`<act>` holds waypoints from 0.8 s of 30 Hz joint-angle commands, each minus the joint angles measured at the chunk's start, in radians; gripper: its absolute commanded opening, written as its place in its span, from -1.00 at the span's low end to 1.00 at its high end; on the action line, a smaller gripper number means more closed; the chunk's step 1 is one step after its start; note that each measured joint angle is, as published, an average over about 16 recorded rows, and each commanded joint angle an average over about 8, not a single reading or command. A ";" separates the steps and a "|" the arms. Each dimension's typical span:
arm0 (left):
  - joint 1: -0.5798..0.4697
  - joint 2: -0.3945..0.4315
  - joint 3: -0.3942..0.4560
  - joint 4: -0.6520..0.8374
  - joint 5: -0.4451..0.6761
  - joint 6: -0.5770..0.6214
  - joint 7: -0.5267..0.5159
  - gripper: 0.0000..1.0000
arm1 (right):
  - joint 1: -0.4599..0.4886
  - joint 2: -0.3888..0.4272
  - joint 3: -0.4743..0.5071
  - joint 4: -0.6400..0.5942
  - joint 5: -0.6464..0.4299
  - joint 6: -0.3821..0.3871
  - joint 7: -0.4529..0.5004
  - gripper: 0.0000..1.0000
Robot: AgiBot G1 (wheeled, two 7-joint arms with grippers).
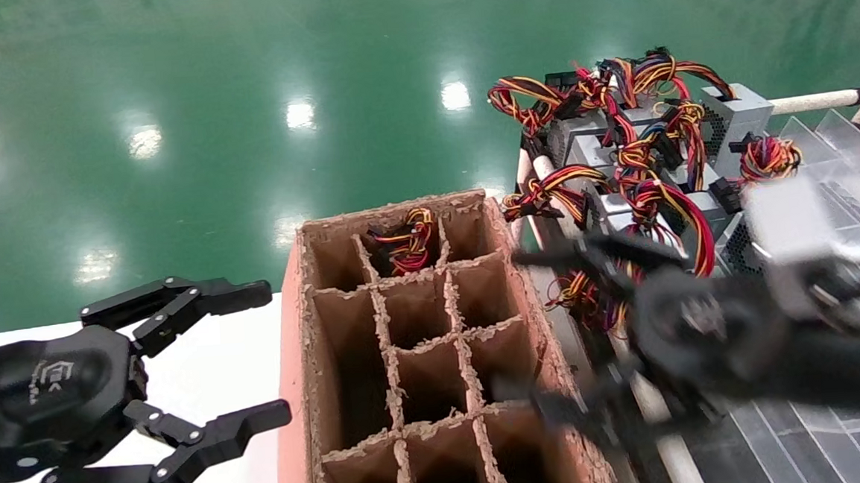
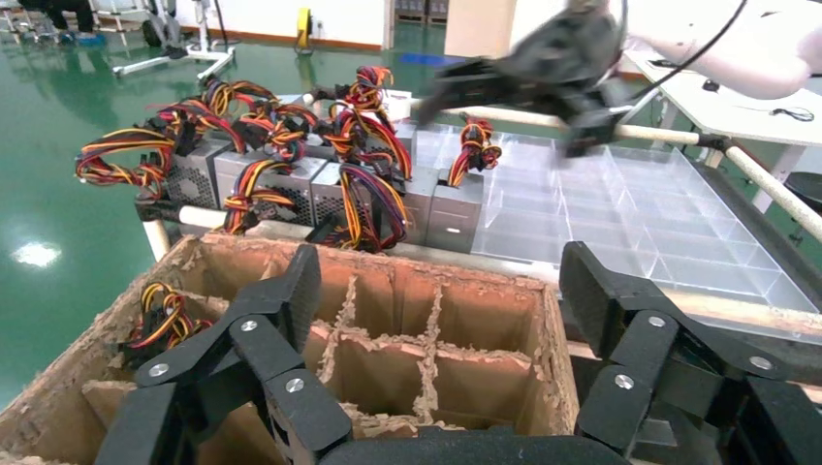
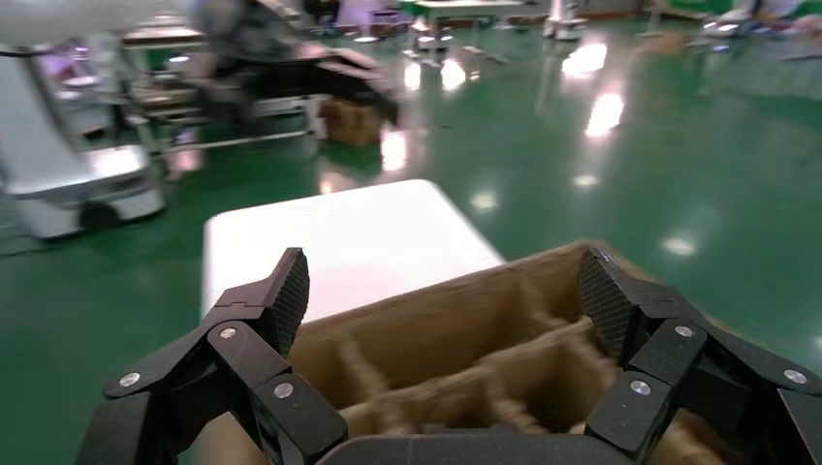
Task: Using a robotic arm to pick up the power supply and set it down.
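A white surface [image 1: 206, 360] stood on the glossy green floor [image 1: 242, 96]. Beside it, on the right, rose a brown cardboard divider box [image 1: 414, 347] with ragged cell walls; whether the box rested on the surface or only against it could not be told. One far cell held a bundle of red, yellow and black wires [image 1: 409, 246]. Right of the box, a rack with white tube rails [image 1: 813, 101] carried clear plastic trays [image 2: 630, 223] and a cluster of grey power supplies [image 1: 641, 154] with their tangled wires.
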 commanded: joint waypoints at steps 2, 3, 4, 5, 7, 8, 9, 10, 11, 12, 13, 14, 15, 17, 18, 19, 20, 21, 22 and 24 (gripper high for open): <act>0.000 0.000 0.000 0.000 0.000 0.000 0.000 -1.00 | 0.050 -0.052 -0.020 -0.054 -0.057 0.038 -0.027 1.00; 0.000 0.000 0.000 0.000 0.000 0.000 0.000 -1.00 | 0.070 -0.076 -0.028 -0.075 -0.081 0.055 -0.044 1.00; 0.000 0.000 0.000 0.000 0.000 0.000 0.000 -1.00 | 0.092 -0.099 -0.040 -0.093 -0.114 0.077 -0.062 1.00; 0.000 0.000 0.000 0.000 0.000 0.000 0.000 -1.00 | 0.115 -0.124 -0.053 -0.111 -0.152 0.103 -0.079 1.00; 0.000 0.000 0.000 0.000 0.000 0.000 0.000 -1.00 | 0.161 -0.178 -0.082 -0.142 -0.229 0.161 -0.105 1.00; 0.000 0.000 0.000 0.000 0.000 0.000 0.000 -1.00 | 0.183 -0.205 -0.099 -0.156 -0.270 0.192 -0.115 1.00; 0.000 0.000 0.000 0.000 0.000 0.000 0.000 -1.00 | 0.203 -0.233 -0.116 -0.171 -0.310 0.222 -0.122 1.00; 0.000 0.000 0.000 0.000 0.000 0.000 0.000 -1.00 | 0.224 -0.261 -0.134 -0.185 -0.351 0.253 -0.128 1.00; 0.000 0.000 0.000 0.000 0.000 0.000 0.000 -1.00 | 0.243 -0.286 -0.152 -0.200 -0.393 0.284 -0.133 1.00; 0.000 0.000 0.000 0.000 0.000 0.000 0.000 -1.00 | 0.260 -0.312 -0.169 -0.215 -0.429 0.311 -0.134 1.00; 0.000 0.000 0.000 0.000 0.000 0.000 0.000 -1.00 | 0.274 -0.337 -0.185 -0.232 -0.461 0.335 -0.133 1.00; 0.000 0.000 0.000 0.000 0.000 0.000 0.000 -1.00 | 0.288 -0.360 -0.200 -0.249 -0.494 0.358 -0.133 1.00; 0.000 0.000 0.000 0.000 0.000 0.000 0.000 -1.00 | 0.301 -0.381 -0.215 -0.267 -0.525 0.380 -0.131 1.00; 0.000 0.000 0.000 0.000 0.000 0.000 0.000 -1.00 | 0.320 -0.417 -0.241 -0.301 -0.576 0.416 -0.126 1.00; 0.000 0.000 0.000 0.000 0.000 0.000 0.000 -1.00 | 0.327 -0.432 -0.252 -0.316 -0.598 0.432 -0.123 1.00; 0.000 0.000 0.000 0.000 0.000 0.000 0.000 -1.00 | 0.333 -0.448 -0.262 -0.331 -0.618 0.447 -0.120 0.95; 0.000 0.000 0.000 0.000 0.000 0.000 0.000 -1.00 | 0.337 -0.462 -0.271 -0.345 -0.635 0.460 -0.118 0.84; 0.000 0.000 0.000 0.000 0.000 0.000 0.000 -1.00 | 0.341 -0.474 -0.279 -0.357 -0.653 0.475 -0.117 0.66; 0.000 0.000 0.000 0.000 0.000 0.000 0.000 -1.00 | 0.343 -0.486 -0.287 -0.368 -0.668 0.488 -0.117 0.41; 0.000 0.000 0.000 0.000 0.000 0.000 0.000 -1.00 | 0.345 -0.506 -0.300 -0.385 -0.698 0.517 -0.118 -0.09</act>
